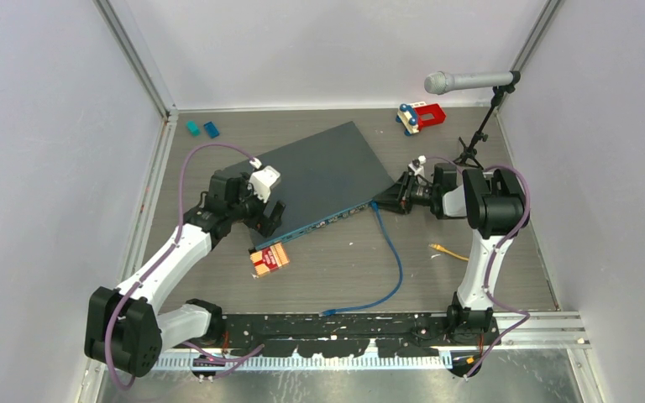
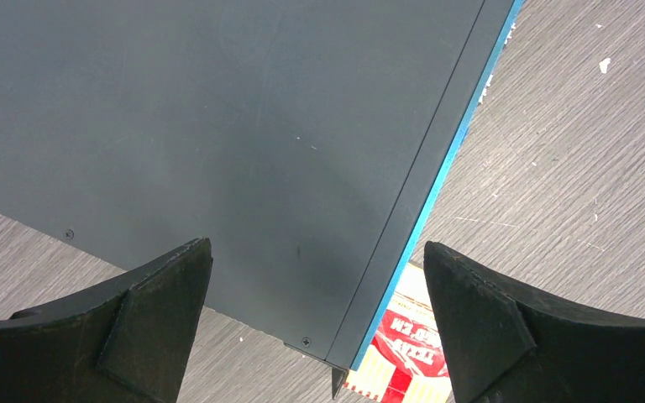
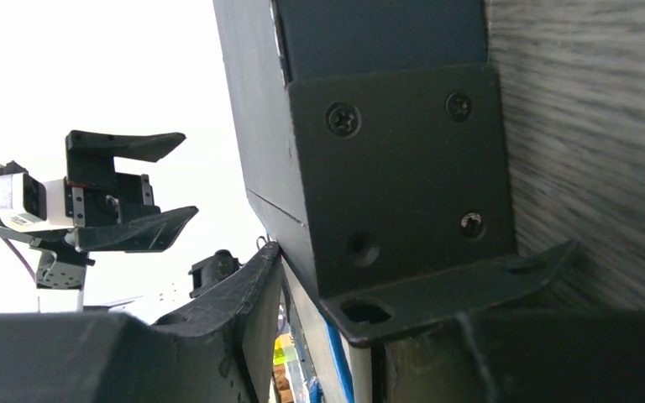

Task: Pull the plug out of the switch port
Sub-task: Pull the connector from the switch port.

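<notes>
The switch point(image 1: 327, 176) lies at an angle mid-table, with a dark slate top and a teal front edge. A blue cable point(image 1: 395, 260) is plugged into its front near the right end, and the plug point(image 1: 375, 204) sits in the port. My right gripper point(image 1: 396, 196) is at that right front corner. In the right wrist view point(image 3: 336, 336) its jaws stand apart, straddling the corner and its black bracket point(image 3: 403, 185). The blue cable point(image 3: 338, 357) shows in the gap. My left gripper point(image 1: 266, 217) is open over the switch's left front corner point(image 2: 315, 248).
A red and yellow card box point(image 1: 270, 259) lies by the left front corner and shows under it in the left wrist view point(image 2: 403, 353). A yellow cable end point(image 1: 447, 250) lies right of the blue cable. A microphone stand point(image 1: 470, 81), a red toy point(image 1: 421, 116) and teal blocks point(image 1: 201, 128) are at the back.
</notes>
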Tool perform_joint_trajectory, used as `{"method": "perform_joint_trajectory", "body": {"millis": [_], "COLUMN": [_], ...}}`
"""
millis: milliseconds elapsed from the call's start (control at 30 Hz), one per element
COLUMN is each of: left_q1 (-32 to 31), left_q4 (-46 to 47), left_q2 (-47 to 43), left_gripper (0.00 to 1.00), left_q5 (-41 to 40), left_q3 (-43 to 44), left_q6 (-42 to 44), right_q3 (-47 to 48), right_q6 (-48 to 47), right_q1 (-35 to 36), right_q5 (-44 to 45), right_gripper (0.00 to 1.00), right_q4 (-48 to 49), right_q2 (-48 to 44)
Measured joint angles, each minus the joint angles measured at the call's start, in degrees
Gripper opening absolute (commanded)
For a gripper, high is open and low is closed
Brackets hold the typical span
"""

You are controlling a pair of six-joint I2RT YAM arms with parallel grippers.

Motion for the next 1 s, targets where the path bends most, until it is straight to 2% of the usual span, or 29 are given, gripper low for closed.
{"method": "perform_joint_trajectory", "body": {"millis": [267,433,533,767,1000], "left_q1": [0.00,0.00,0.00,0.00,0.00], "left_q4": [-0.02,-0.11,-0.13,-0.15,-0.17], "left_q2": [0.07,0.28,0.28,0.50,0.85], "left_gripper": [1.00,1.00,1.00,1.00,1.00], "left_q5": [0.00,0.00,0.00,0.00,0.00], "left_q3": [0.00,0.00,0.00,0.00,0.00], "left_q6": [0.00,0.02,0.02,0.17,0.17], "right_q3": [-0.11,-0.22,-0.17,0.52,1.29], "right_q6": [8.22,11.50,9.33,-1.68,-4.35], "right_q1": [0.17,0.22,0.22,0.98,0.98], "right_q5": [-1.73,-2.12,-2.03,0.44,0.26], "right_gripper": [0.40,0.38,0.37,0.36,0.32], "right_q4": [10.91,15.23,12.59,-1.22,-4.96], "right_q2": [4.04,5.49,4.94,0.02,-0.35]}}
